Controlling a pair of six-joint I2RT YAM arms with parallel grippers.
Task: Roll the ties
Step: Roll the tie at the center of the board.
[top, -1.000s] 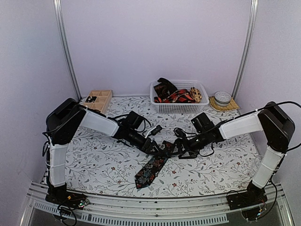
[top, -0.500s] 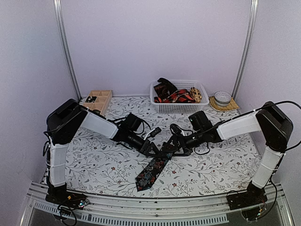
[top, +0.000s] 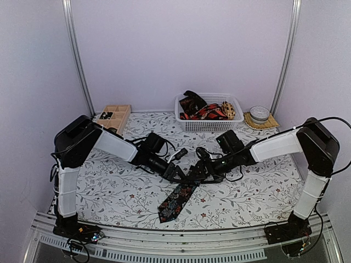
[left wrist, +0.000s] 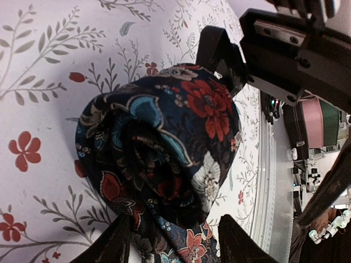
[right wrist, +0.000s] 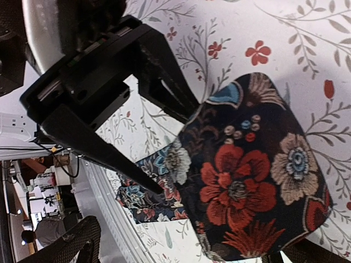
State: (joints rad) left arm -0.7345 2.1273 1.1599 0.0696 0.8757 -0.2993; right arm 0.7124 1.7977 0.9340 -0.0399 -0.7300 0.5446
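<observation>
Left gripper and right gripper at tie

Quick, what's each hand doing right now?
Left hand: straddles the rolled tie; grip cannot be told.
Right hand: open, beside it.

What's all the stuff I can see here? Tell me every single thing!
tie: one, dark with red and blue flowers, middle of the table, far end rolled up, pointed end flat toward the front
more ties: a pile, too tangled to count, red-black and dark, inside the basket
basket: one, white, back middle
wooden tray: one, light wood, back left
bowl: one, greyish, back right, on the mat
mat: one, tan, under the bowl
tablecloth: one, white with leaves and red flowers, covering the table
left hand: one, black, at the left of the rolled end
right hand: one, black, at the right of the rolled end
</observation>
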